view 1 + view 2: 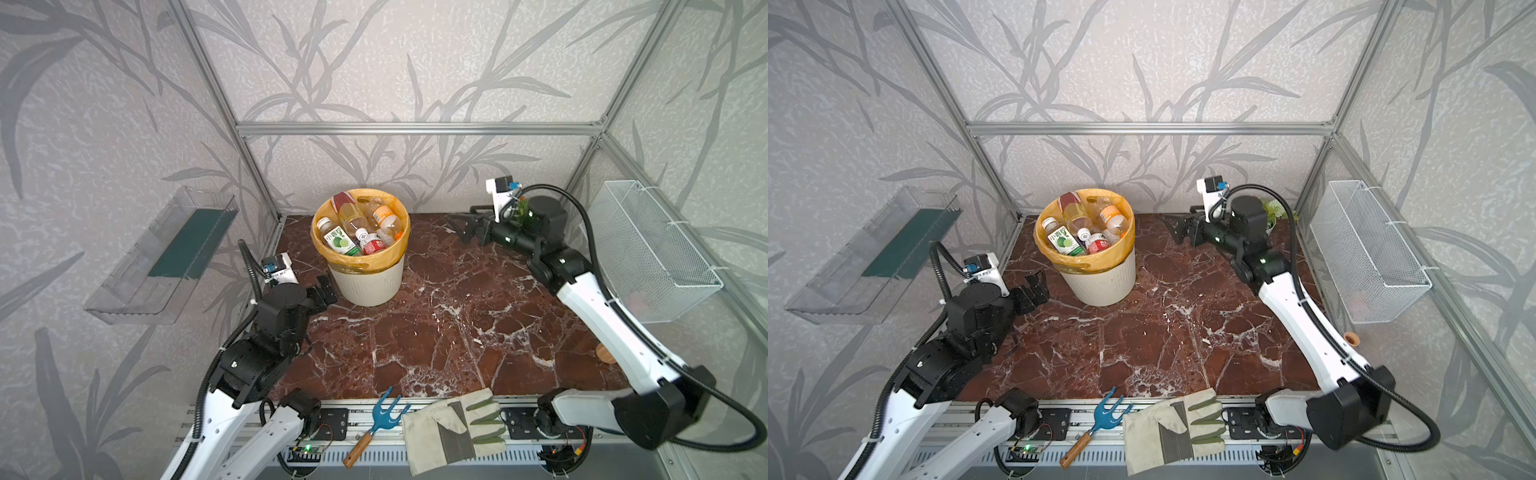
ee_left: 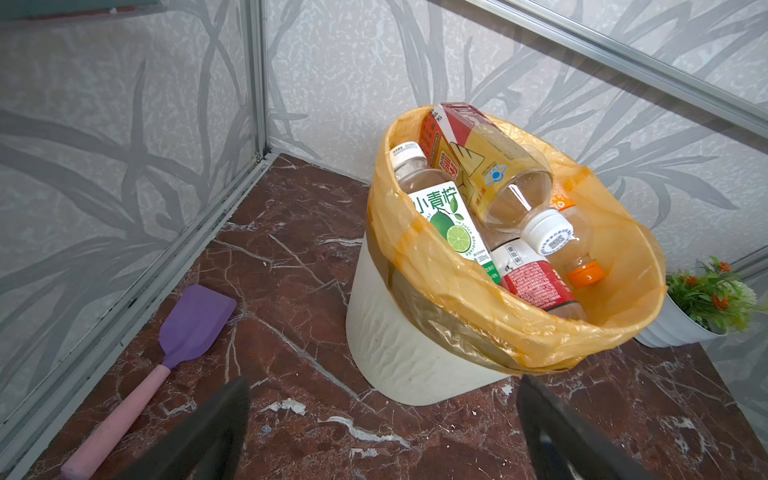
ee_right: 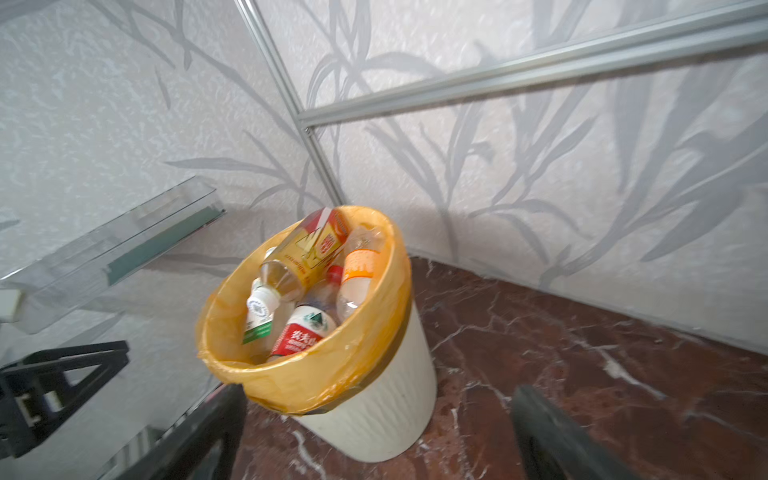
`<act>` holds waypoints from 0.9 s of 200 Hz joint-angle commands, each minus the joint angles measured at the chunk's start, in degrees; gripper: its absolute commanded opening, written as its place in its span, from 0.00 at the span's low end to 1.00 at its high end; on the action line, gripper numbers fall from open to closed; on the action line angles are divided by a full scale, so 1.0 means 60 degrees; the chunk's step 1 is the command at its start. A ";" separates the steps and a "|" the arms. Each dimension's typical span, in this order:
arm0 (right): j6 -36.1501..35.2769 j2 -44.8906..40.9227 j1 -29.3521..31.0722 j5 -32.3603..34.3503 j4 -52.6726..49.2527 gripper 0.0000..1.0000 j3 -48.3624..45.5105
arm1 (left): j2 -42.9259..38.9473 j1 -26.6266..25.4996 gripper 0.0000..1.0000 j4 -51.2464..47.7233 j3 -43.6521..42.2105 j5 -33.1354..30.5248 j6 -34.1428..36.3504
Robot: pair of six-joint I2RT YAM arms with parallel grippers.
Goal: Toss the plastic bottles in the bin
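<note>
While both arms hang back from it, the bin point(image 1: 368, 282) stands at the rear of the marble-patterned table point(image 1: 436, 332), close to the back wall and left of centre in both top views. An orange-yellow bag point(image 1: 361, 262) is folded over its rim.

The plastic bottles point(image 1: 352, 218) lie heaped inside it, up to the rim. Four can be counted on top: a lime-label bottle point(image 2: 449, 224), a yellow-and-red-label bottle point(image 2: 478, 166), an orange-capped bottle point(image 2: 577, 241) and a red-label bottle point(image 2: 536, 282). Clear plastic shows beneath them, too tangled to count.

The left claw point(image 1: 326, 291) is held well up just beside the bin's left flank, its fingers spread wide. The right claw point(image 1: 463, 230) is raised well to the bin's right and points towards it, its fingers equally spread.

A purple spatula point(image 2: 195, 324) with a pink handle lies along the table's left edge by the wall. One white flower pot point(image 2: 681, 328) of green and orange foliage stands in the back right corner, partly hidden behind the right arm in the top views.

On the front rail lie one blue hand rake point(image 1: 382, 415) and one work glove point(image 1: 453, 428), side by side. A white wire basket point(image 1: 648, 249) hangs on the right wall; its contents cannot be made out. A clear shelf point(image 1: 162, 257) hangs on the left wall.
</note>
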 commanded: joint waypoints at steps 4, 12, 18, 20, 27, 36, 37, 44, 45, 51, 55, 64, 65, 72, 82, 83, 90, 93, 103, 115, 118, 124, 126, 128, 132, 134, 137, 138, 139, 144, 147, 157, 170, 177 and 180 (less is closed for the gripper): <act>-0.2079 -0.1657 -0.0139 0.2436 0.0734 0.99 -0.1785 | -0.0005 0.0059 0.99 -0.0132 -0.0090 -0.0633 -0.0026; -0.2545 -0.2206 -0.0166 0.3345 0.0778 0.99 -0.2491 | 0.0006 0.0045 0.99 -0.0136 -0.0145 -0.0783 -0.0008; -0.2779 -0.2569 -0.0196 0.3903 0.0883 0.99 -0.3011 | 0.0025 0.0043 0.99 -0.0143 -0.0188 -0.0885 0.0036; -0.2870 -0.2678 -0.0228 0.4056 0.0938 0.99 -0.3153 | 0.0034 0.0044 0.99 -0.0137 -0.0199 -0.0930 0.0045; -0.3121 -0.3122 -0.0316 0.4478 0.1179 0.99 -0.3837 | 0.0053 0.0055 0.99 -0.0137 -0.0222 -0.1059 0.0085; -0.3345 -0.3606 -0.0456 0.4896 0.1601 0.99 -0.4674 | 0.0076 0.0059 0.99 -0.0141 -0.0264 -0.1300 0.0136; -0.3379 -0.3666 -0.0474 0.4938 0.1657 0.99 -0.4772 | 0.0081 0.0052 0.99 -0.0138 -0.0265 -0.1318 0.0151; -0.3545 -0.4003 -0.0604 0.5170 0.2079 0.99 -0.5540 | 0.0085 0.0046 0.99 -0.0136 -0.0308 -0.1512 0.0215; -0.3545 -0.4003 -0.0604 0.5170 0.2079 0.99 -0.5540 | 0.0085 0.0053 0.99 -0.0143 -0.0317 -0.1541 0.0220; -0.3545 -0.4265 -0.0711 0.5387 0.2558 0.99 -0.6173 | 0.0109 0.0054 0.99 -0.0143 -0.0362 -0.1729 0.0260; -0.3545 -0.4390 -0.0779 0.5549 0.2814 0.99 -0.6566 | 0.0108 0.0050 0.99 -0.0124 -0.0393 -0.1876 0.0295; -0.3545 -0.4569 -0.0980 0.5652 0.3394 0.99 -0.7222 | 0.0145 0.0052 0.99 -0.0098 -0.0447 -0.2151 0.0401; -0.3545 -0.4595 -0.1007 0.5653 0.3454 0.99 -0.7396 | 0.0159 0.0056 0.99 -0.0080 -0.0452 -0.2190 0.0422; -0.3545 -0.4647 -0.1188 0.5655 0.3811 0.99 -0.7885 | 0.0182 0.0057 0.99 -0.0063 -0.0504 -0.2398 0.0507; -0.3545 -0.4540 -0.1467 0.5620 0.4248 0.99 -0.8382 | 0.0260 0.0059 0.99 -0.0009 -0.0565 -0.2669 0.0668; -0.3545 -0.4513 -0.1499 0.5606 0.4291 0.99 -0.8484 | 0.0276 0.0052 1.00 -0.0006 -0.0570 -0.2691 0.0680; -0.3545 -0.4347 -0.1679 0.5569 0.4573 0.99 -0.8769 | 0.0339 0.0053 0.99 0.0058 -0.0609 -0.2863 0.0797; -0.3545 -0.4240 -0.1741 0.5549 0.4714 0.99 -0.8885 | 0.0361 0.0068 1.00 0.0081 -0.0624 -0.2924 0.0847; -0.3545 -0.3809 -0.1947 0.5383 0.5379 0.99 -0.9238 | 0.0429 0.0060 0.99 0.0185 -0.0736 -0.3204 0.0953; -0.3545 -0.3110 -0.2026 0.5269 0.6453 0.99 -0.9657 | 0.0467 0.0060 1.00 0.0426 -0.0943 -0.3575 0.1092; -0.3545 -0.2901 -0.2044 0.5240 0.6760 0.99 -0.9715 | 0.0469 0.0070 1.00 0.0490 -0.1014 -0.3670 0.1125; -0.3545 -0.2315 -0.2058 0.5175 0.7396 0.99 -0.9843 | 0.0447 0.0070 0.99 0.0632 -0.1118 -0.3779 0.1198; -0.3545 -0.2221 -0.2059 0.5173 0.7510 0.99 -0.9853 | 0.0440 0.0073 1.00 0.0675 -0.1146 -0.3811 0.1214; -0.3545 -0.1953 -0.2059 0.5171 0.7736 0.99 -0.9864 | 0.0438 0.0074 0.99 0.0716 -0.1175 -0.3822 0.1237; -0.3545 -0.1680 -0.2059 0.5158 0.8025 0.99 -0.9847 | 0.0426 0.0081 0.99 0.0792 -0.1238 -0.3850 0.1275; -0.3545 -0.1522 -0.2059 0.5157 0.8205 0.99 -0.9838 | 0.0424 0.0083 0.99 0.0836 -0.1253 -0.3865 0.1307; -0.3545 -0.1225 -0.2059 0.5124 0.8367 0.99 -0.9806 | 0.0423 0.0075 1.00 0.0894 -0.1305 -0.3895 0.1344; -0.3545 -0.1060 -0.2070 0.5111 0.8424 0.99 -0.9792 | 0.0423 0.0075 1.00 0.0907 -0.1320 -0.3897 0.1363; -0.3545 -0.1060 -0.2070 0.5111 0.8424 0.99 -0.9792 | 0.0416 0.0082 0.99 0.0920 -0.1328 -0.3905 0.1379; -0.3545 -0.0580 -0.2067 0.5054 0.8759 0.99 -0.9701 | 0.0405 0.0096 1.00 0.0987 -0.1379 -0.3938 0.1433; -0.3545 -0.0312 -0.2073 0.5043 0.8907 0.99 -0.9660 | 0.0417 0.0112 0.99 0.1027 -0.1402 -0.3944 0.1459; -0.3545 0.0616 -0.2074 0.4939 0.9354 0.99 -0.9424 | 0.0456 0.0140 1.00 0.1048 -0.1436 -0.3998 0.1509; -0.3545 0.1761 -0.2074 0.4982 0.9862 0.99 -0.9130 | 0.0532 0.0195 1.00 0.1025 -0.1469 -0.4083 0.1578; -0.3545 0.2314 -0.2069 0.4926 1.0271 0.99 -0.9057 | 0.0579 0.0224 1.00 0.1038 -0.1493 -0.4156 0.1607; -0.3545 0.2576 -0.2075 0.4910 1.0400 0.99 -0.9034 | 0.0595 0.0232 1.00 0.1049 -0.1511 -0.4210 0.1581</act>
